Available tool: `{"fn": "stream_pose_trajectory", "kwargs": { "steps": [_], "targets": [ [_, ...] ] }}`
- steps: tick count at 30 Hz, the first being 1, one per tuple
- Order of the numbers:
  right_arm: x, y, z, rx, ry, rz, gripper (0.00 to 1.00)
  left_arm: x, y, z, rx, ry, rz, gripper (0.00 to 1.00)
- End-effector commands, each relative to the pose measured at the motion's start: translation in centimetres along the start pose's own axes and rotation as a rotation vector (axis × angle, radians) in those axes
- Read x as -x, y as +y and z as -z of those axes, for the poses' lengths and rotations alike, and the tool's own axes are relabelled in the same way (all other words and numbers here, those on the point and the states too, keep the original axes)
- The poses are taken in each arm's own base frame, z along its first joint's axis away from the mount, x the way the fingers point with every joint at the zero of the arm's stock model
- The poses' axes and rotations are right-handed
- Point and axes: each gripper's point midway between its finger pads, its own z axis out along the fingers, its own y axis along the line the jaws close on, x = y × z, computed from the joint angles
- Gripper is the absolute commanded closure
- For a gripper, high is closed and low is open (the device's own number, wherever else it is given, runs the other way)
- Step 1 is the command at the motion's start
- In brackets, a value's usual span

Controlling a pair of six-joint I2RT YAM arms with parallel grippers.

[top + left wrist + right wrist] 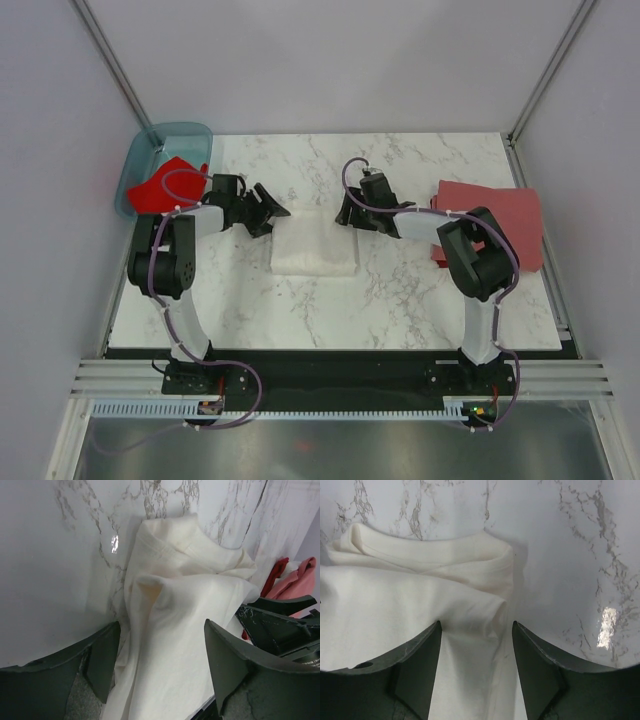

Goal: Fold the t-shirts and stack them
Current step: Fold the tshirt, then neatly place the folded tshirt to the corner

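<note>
White, limp, light cloth: the folded t-shirt (315,252) is flanked by left gripper (272,217) and right gripper (346,217), both spread open, empty; its doubled edges are judged best pinched.

The left arm (160,262) and right arm (482,262) are twins: chunky black joint housings, white link tubes and black base plates (200,378), with thin purple cables (260,388) looping along each. Up close, the right gripper (476,625) has 2 matte black, wedge-shaped fingers (417,670), scuffed pale at the edges.
</note>
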Motion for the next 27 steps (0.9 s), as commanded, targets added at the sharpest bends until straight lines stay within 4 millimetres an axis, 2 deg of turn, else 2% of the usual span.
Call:
{"fn": "stream_pose_trajectory", "kwargs": {
  "steps": [1, 5, 11, 13, 15, 19, 22, 27],
  "targets": [
    [-1.5, -0.9, -1.5, -0.018, 0.053, 0.006, 0.34, -0.8, 2.7, -1.1, 0.130, 0.028, -0.042, 0.26],
    [-1.7, -1.4, -2.2, -0.040, 0.055, 0.009, 0.36, -1.6, 3.3, -1.4, 0.160, 0.056, -0.025, 0.35],
    [-2.3, -1.5, -2.8, -0.030, 0.070, -0.002, 0.42, -2.2, 4.2, -1.2, 0.198, 0.067, -0.015, 0.35],
    [-2.3, -1.5, -2.8, -0.030, 0.071, -0.001, 0.48, -2.3, 4.6, -1.3, 0.216, 0.068, -0.008, 0.35],
    [-2.2, -1.0, -3.0, -0.011, 0.078, -0.003, 0.59, -2.5, 4.9, -1.4, 0.224, 0.073, -0.007, 0.43],
    [-2.1, -0.5, -2.9, -0.002, 0.081, -0.005, 0.62, -2.6, 4.8, -0.8, 0.236, 0.051, -0.031, 0.46],
    [-2.0, -0.2, -2.7, 0.001, 0.074, 0.003, 0.69, -2.6, 4.8, -0.5, 0.263, 0.023, -0.055, 0.52],
    [-1.4, 0.8, -2.2, 0.034, 0.048, 0.025, 0.92, -2.2, 4.7, -1.5, 0.264, 0.036, -0.045, 0.74]
  ]
}}
